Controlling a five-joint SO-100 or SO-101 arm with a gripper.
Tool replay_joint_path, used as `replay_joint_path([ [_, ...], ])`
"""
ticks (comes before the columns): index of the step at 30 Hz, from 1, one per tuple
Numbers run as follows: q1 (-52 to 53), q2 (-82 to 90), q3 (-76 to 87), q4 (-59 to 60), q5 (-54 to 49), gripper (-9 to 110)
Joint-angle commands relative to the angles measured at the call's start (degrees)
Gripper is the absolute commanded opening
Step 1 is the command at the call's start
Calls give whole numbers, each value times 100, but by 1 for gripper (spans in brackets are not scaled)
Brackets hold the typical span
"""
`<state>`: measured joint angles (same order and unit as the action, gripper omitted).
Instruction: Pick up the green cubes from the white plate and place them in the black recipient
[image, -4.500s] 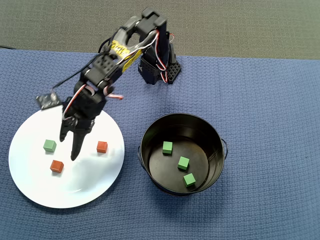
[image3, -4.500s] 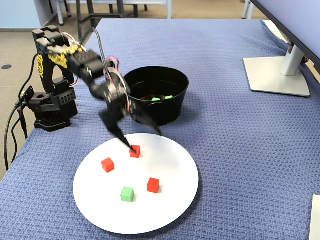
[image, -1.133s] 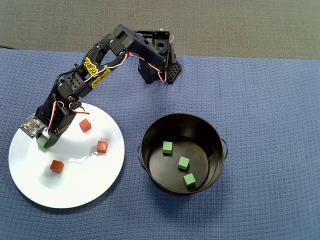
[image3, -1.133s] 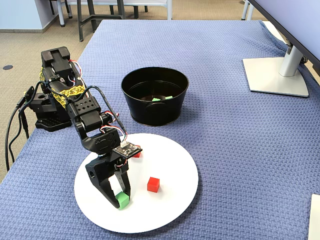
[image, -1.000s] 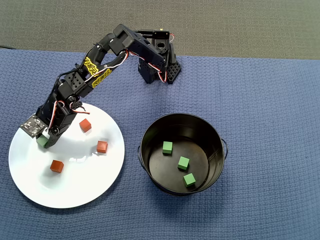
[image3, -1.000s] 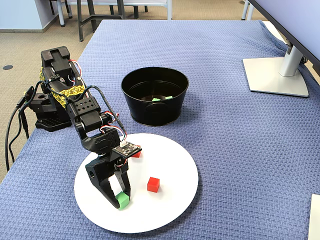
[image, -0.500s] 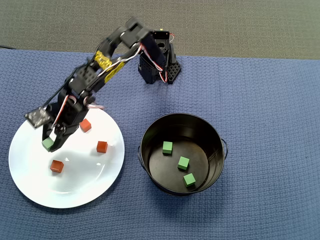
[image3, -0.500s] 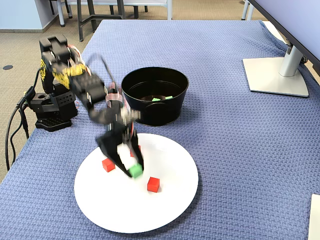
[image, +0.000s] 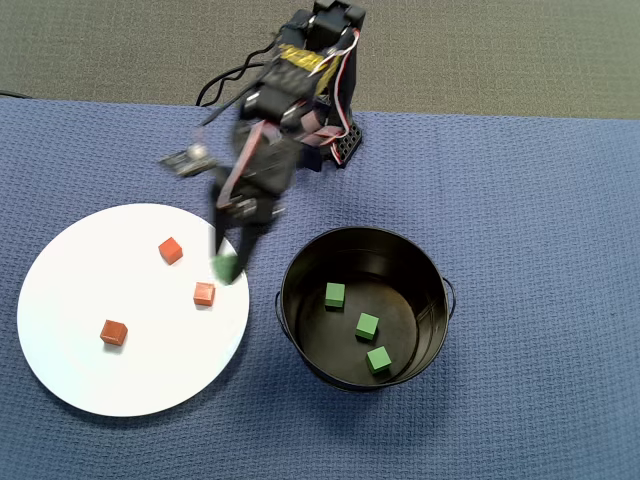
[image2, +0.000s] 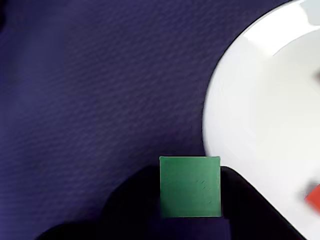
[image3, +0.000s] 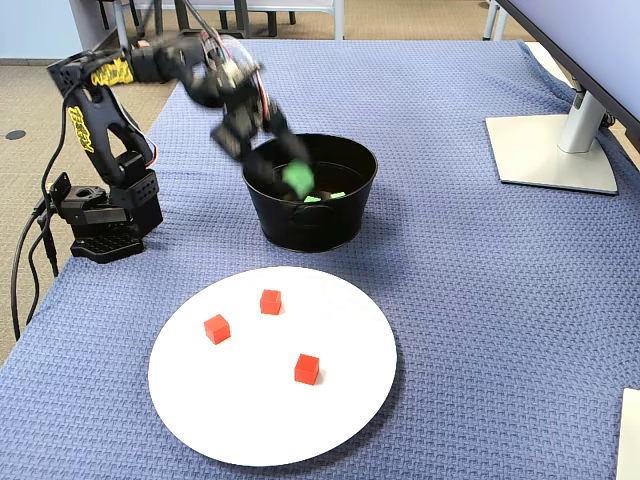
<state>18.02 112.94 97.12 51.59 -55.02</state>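
My gripper (image: 226, 266) is shut on a green cube (image: 225, 268) and holds it in the air over the right edge of the white plate (image: 80, 350), left of the black bucket (image: 300, 330). The wrist view shows the cube (image2: 190, 186) between the dark fingers (image2: 135, 200), above blue cloth with the plate's rim (image2: 225, 115) at the right. In the fixed view the held cube (image3: 297, 179) hangs in front of the bucket (image3: 300, 225). Three green cubes (image: 335, 294) (image: 367, 325) (image: 378, 359) lie inside the bucket. No green cube lies on the plate.
Three red-orange cubes (image: 170, 250) (image: 204, 293) (image: 113, 332) lie on the plate (image3: 270, 420). The arm's base (image3: 100, 225) stands at the table's edge. A monitor stand (image3: 550, 150) is on the blue cloth at the far right of the fixed view.
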Motion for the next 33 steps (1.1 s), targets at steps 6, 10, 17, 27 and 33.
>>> replay_joint_path([
  [6,-2259,650,-79,1028,4245,0],
  [10,-2619,-246,-211,589,4860,0],
  [17,-2786,-923,-510,721,5098,30],
  [27,-1714,2162,2725,-88,4764,10],
  [33,-1345,4500,4676,316,4860,4],
])
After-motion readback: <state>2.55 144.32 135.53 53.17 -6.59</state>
